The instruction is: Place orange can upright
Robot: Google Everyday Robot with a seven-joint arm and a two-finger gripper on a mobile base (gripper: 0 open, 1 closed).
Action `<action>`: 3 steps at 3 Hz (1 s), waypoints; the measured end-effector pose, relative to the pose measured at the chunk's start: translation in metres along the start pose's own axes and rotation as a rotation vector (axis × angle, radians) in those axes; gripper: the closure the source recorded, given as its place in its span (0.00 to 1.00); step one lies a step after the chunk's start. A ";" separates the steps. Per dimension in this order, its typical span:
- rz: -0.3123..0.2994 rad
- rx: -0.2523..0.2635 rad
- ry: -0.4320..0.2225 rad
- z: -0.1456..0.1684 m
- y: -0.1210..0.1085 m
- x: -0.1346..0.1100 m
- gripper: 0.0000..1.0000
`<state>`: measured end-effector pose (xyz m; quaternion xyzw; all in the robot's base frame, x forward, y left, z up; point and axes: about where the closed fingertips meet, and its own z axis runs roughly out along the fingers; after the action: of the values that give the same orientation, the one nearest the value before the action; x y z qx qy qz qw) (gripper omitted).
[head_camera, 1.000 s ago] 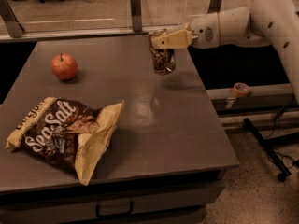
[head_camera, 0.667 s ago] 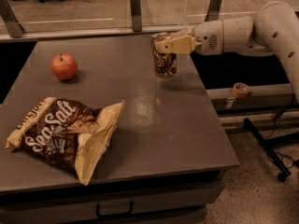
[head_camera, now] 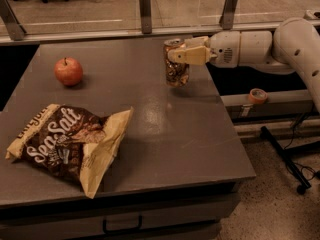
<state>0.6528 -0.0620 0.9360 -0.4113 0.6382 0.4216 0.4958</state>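
The tool (head_camera: pixel 176 50), now opening near the top of the orange can (head_camera: pixel 177 75), has sunk a little at the desk's (head_camera: pixel 165 129) far right side, carrying the can lower, closer to the surface.

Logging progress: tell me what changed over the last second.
The gripper, now opening at the upright orange can, has lowered it slightly toward the table near its far corner. The can is being let go. The apple and chip bag stayed put.
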 end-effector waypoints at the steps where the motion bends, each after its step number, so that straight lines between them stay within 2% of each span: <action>1: -0.043 0.023 -0.022 -0.004 -0.002 0.008 0.12; 2: -0.052 0.049 -0.046 -0.008 -0.004 0.016 0.00; 3: -0.052 0.082 -0.049 -0.017 -0.007 0.021 0.00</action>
<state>0.6512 -0.0821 0.9174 -0.3967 0.6315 0.3921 0.5387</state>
